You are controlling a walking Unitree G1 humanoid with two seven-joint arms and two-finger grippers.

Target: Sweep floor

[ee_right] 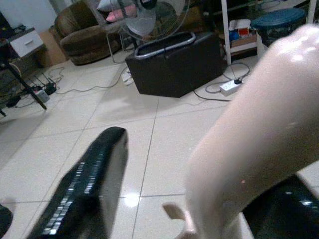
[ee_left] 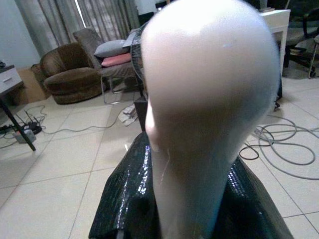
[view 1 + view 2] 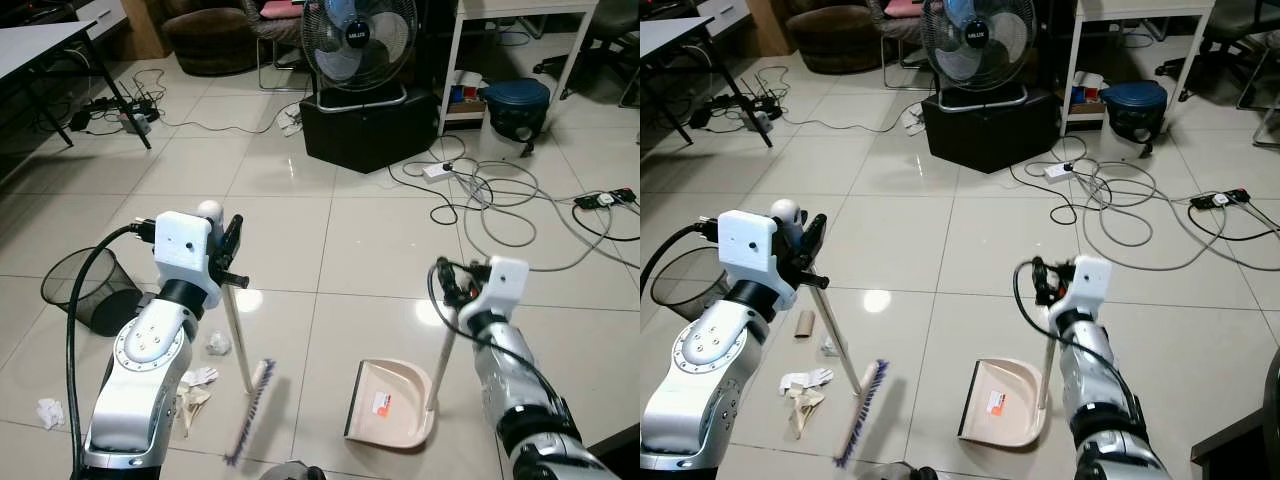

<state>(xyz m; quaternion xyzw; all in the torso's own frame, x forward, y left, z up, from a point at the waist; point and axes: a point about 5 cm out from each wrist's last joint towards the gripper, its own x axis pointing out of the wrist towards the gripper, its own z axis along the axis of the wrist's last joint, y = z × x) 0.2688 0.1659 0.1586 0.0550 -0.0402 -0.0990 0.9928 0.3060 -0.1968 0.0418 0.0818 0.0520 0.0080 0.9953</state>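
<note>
Nearest the head camera are the two silver arms: the left gripper (image 3: 232, 250) clamps the top of the broom handle (image 3: 236, 335), whose white knob bulges between the black fingers (image 2: 124, 199) in the left wrist view, and the right gripper (image 3: 447, 280) is open round the dustpan handle (image 3: 443, 362). Bristles of the broom head (image 3: 250, 410) rest on the pale tile floor (image 3: 330, 250) just left of the beige dustpan (image 3: 392, 402), whose open mouth faces the brush. Crumpled paper scraps (image 3: 195, 385) lie near the left arm, a stray one (image 3: 48, 412) further left, and a black mesh wastebasket (image 3: 88, 290) lies tipped on its side beyond them. My worry is that the scraps sit on the far side of the broom from the pan, so a short stroke could miss them, or a hard one could flick the light paper past the pan's lip. Cables (image 3: 500, 200) trail across the far right floor and could snag the robot.
</note>
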